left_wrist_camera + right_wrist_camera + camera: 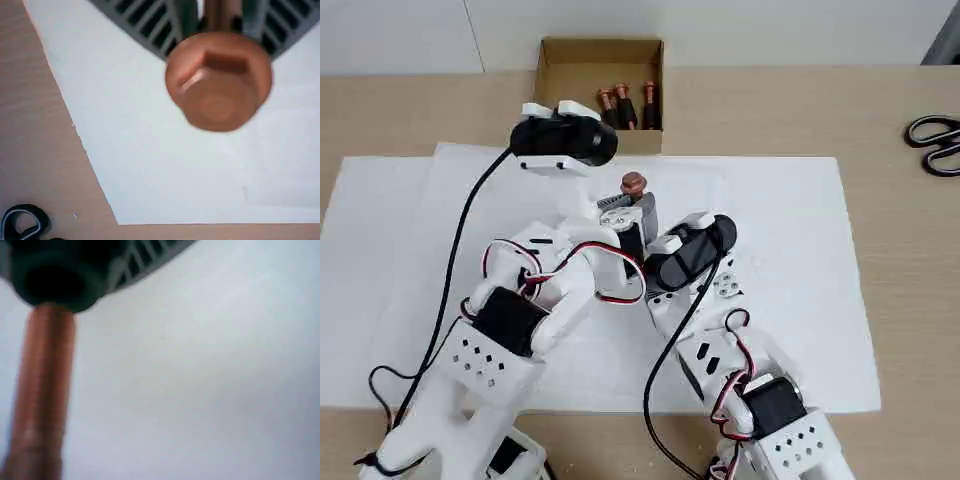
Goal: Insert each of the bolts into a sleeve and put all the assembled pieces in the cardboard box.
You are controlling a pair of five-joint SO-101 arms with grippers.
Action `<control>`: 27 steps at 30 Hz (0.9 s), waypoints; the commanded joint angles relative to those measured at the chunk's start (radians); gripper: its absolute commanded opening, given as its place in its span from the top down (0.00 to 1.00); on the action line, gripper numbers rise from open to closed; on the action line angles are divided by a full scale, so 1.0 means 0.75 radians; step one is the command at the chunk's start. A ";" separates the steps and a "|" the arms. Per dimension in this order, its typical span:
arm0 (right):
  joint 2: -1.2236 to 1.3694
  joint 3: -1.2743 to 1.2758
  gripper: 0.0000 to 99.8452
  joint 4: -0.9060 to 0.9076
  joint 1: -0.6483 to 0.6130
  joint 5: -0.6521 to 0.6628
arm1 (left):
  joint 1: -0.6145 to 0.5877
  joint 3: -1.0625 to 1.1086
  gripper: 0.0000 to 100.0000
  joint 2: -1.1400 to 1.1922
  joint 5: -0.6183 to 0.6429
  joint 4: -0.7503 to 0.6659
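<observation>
Where the bolt (218, 80) meets the dark sleeve (47, 287), I cannot tell whether its tip has entered. The left tool (218, 12) clamps this one bolt and the right tool (75, 265) grips the one sleeve, both above the paper (780, 260). Three assembled pieces (625, 103) lie in the cardboard box (560, 75) at twelve o'clock. One pair of scissors (935, 143), cut off, lies at three.

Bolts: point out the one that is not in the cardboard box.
The copper bolt held over the white paper, between the two arms; the other three bolts lie in the cardboard box.
</observation>
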 commanded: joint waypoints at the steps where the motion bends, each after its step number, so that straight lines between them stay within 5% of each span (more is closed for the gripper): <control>1: 0.003 -0.074 1.00 -0.034 0.003 -0.018 | 0.006 -0.075 0.99 -0.045 -0.006 0.002; 27: 0.003 -0.072 1.00 -0.034 0.003 -0.018 | 0.043 -0.015 0.99 -0.045 -0.074 0.061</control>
